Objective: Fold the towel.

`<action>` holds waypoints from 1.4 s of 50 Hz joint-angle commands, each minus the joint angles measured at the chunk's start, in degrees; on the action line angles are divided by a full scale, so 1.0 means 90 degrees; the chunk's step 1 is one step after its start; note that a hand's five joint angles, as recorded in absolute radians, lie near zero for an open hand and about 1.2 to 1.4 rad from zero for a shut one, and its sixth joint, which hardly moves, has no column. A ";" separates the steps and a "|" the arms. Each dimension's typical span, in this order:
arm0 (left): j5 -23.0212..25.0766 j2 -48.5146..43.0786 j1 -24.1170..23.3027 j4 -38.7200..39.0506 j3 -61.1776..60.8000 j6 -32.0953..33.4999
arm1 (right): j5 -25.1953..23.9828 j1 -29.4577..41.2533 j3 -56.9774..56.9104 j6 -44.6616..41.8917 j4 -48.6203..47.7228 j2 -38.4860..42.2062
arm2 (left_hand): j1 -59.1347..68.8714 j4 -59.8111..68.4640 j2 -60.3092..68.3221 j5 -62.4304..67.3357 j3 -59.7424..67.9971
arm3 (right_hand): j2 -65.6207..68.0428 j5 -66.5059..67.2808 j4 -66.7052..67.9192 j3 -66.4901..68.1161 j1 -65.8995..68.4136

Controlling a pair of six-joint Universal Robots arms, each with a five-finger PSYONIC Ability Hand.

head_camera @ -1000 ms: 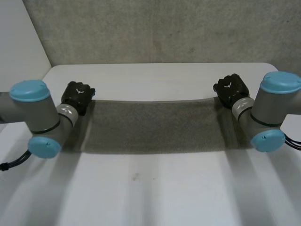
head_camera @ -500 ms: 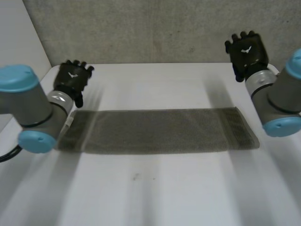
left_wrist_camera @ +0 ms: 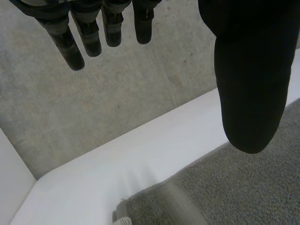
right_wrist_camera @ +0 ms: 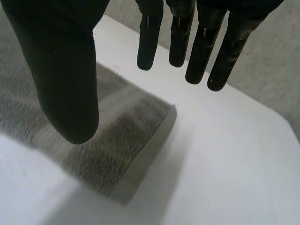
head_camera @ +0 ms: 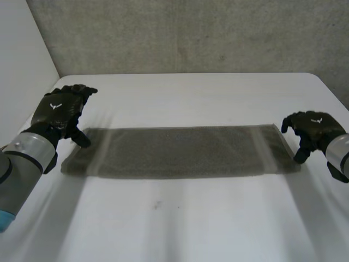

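table (head_camera: 180,224): white, bare across the lower frame.
towel (head_camera: 180,152): grey, flat on the table at mid-frame as a long strip; long axis runs left to right, one short end toward each hand.
right hand (head_camera: 315,129): mid-right, just beside the towel's right end; fingers straight, thumb held apart, nothing held.
left hand (head_camera: 59,109): upper left, at the towel's left end; fingers straight, thumb apart, nothing held.
wall (head_camera: 191,33): grey concrete along the top.

towel (head_camera: 182,152) | grey, folded long strip | flat on table, crosswise

The right hand (right_wrist_camera: 61,65) hangs with fingers straight and thumb apart, holding nothing, over the towel's (right_wrist_camera: 119,140) end on the table (right_wrist_camera: 225,164).
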 commanded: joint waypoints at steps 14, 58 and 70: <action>-0.0009 -0.0058 -0.0006 0.0307 -0.0197 0.0006 | -0.0124 -0.0290 0.0311 -0.0308 -0.1154 0.1205 | -0.0041 0.0042 0.0053 -0.0175 0.0050 | 0.0719 0.0780 0.0655 0.0653 0.0689; -0.0019 0.0010 -0.0015 0.0434 -0.0392 0.0006 | 0.0833 0.1267 -0.2050 -0.0534 -0.1388 0.0598 | -0.0041 0.0042 0.0053 -0.0175 0.0050 | 0.5908 0.5970 0.5845 0.5843 0.5878; -0.0009 0.0098 -0.0025 0.0434 -0.0499 0.0016 | 0.0803 0.4639 -0.3037 -0.0494 -0.1496 0.2530 | -0.0041 0.0042 0.0053 -0.0175 0.0050 | 0.5908 0.5970 0.5845 0.5843 0.5878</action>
